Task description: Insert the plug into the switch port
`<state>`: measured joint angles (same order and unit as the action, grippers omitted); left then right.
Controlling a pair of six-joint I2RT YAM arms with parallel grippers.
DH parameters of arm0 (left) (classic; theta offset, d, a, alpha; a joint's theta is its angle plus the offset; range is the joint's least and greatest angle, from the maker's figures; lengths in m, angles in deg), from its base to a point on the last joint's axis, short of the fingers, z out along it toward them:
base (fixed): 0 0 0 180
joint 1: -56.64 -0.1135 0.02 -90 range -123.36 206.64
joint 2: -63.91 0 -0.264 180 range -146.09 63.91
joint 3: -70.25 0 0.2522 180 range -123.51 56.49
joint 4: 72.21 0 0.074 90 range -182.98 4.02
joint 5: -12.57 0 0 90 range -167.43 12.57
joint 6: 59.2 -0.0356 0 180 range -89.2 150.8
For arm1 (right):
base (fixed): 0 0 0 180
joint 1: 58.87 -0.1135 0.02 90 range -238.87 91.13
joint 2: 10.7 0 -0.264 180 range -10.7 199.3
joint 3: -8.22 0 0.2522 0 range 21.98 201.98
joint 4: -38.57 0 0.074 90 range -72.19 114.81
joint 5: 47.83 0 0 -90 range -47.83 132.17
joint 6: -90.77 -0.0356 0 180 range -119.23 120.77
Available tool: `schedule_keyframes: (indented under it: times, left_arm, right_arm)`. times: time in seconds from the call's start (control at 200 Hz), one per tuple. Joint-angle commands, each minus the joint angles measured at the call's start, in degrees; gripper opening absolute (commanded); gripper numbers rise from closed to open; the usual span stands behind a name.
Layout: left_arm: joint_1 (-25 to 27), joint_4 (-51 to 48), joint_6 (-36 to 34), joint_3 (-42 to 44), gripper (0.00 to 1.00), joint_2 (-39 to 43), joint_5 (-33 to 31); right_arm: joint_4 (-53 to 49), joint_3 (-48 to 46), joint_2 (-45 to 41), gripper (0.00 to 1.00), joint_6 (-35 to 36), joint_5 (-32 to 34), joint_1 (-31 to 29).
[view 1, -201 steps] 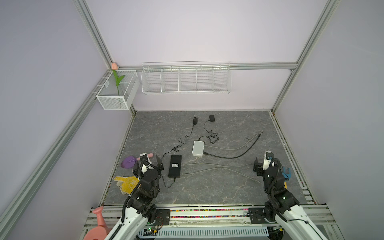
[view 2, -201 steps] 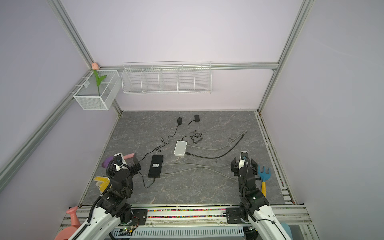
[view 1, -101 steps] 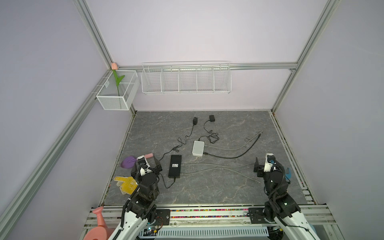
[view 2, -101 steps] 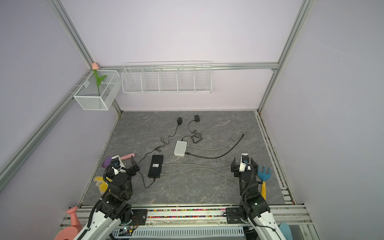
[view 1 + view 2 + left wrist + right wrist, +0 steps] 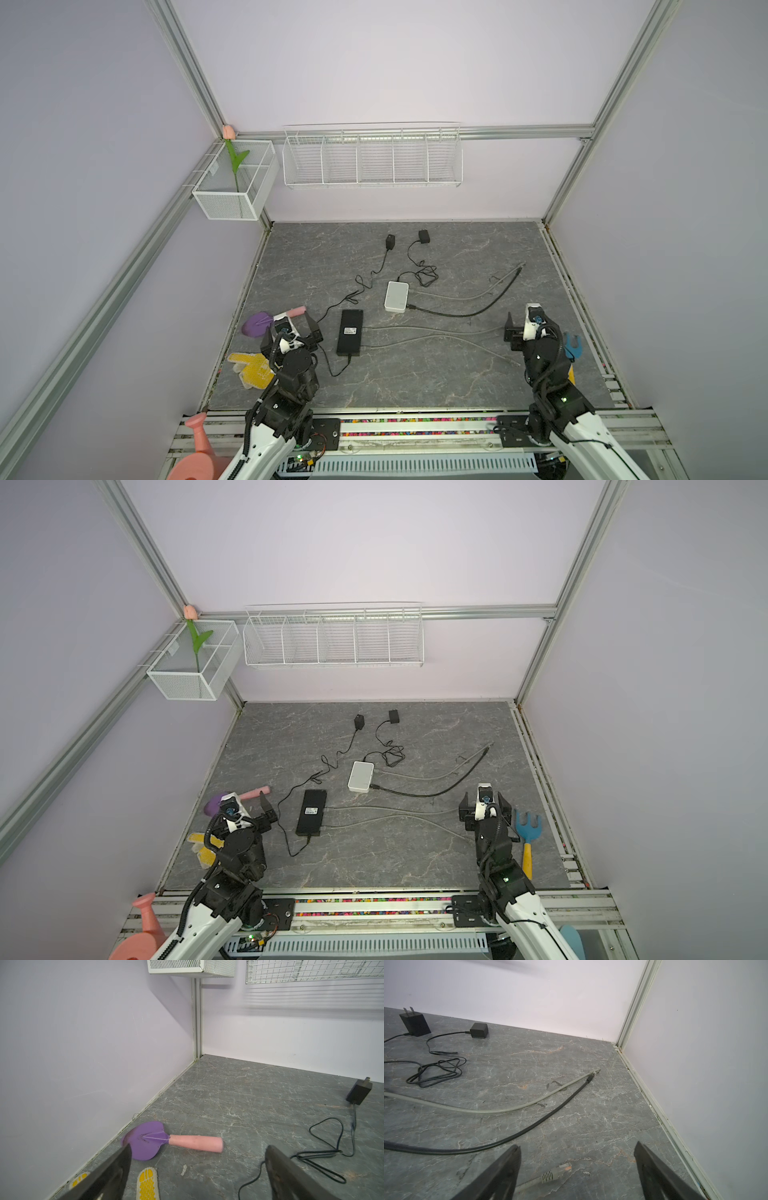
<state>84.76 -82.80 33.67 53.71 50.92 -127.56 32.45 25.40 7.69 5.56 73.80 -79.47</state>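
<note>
Plug [image 5: 556,1174] not yet grasped
Left fingers [image 5: 108,1176] and right fingers [image 5: 500,1176] stood open; we judged a square grip on its body best.

Both top views: high, looking down over whole table [image 5: 415,382]. Wrist views: low, close, facing back wall [image 5: 291,1032].

Desk [image 5: 415,382] looks like grey marble-pattern stone or laminate, pretty matt, with white veins. The white switch [image 5: 396,296] is smooth plastic, and the black box [image 5: 350,331] is matt. The wire baskets [image 5: 372,160] are white-coated metal. The trowel [image 5: 145,1138] has a scuffed purple painted blade and a soft-looking matt pink handle. The plug [image 5: 556,1172] has a ribbed grey rubbery boot.
</note>
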Motion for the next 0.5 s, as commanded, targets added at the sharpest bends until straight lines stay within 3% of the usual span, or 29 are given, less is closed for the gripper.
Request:
schedule_keyframes:
  times: [0.0, 0.495]
  left_arm:
    - [-0.35, 2.91, -1.72, 1.0, 0.99, 0.78, -1.26]
    - [-0.35, 6.94, -3.68, 2.93, 0.99, 2.35, -1.3]
  right_arm:
    - [4.38, -1.48, 0.13, 0.89, 1.28, -0.17, 0.3]
    - [9.02, -4.5, -2.95, 0.89, 2.76, -2.12, 0.32]
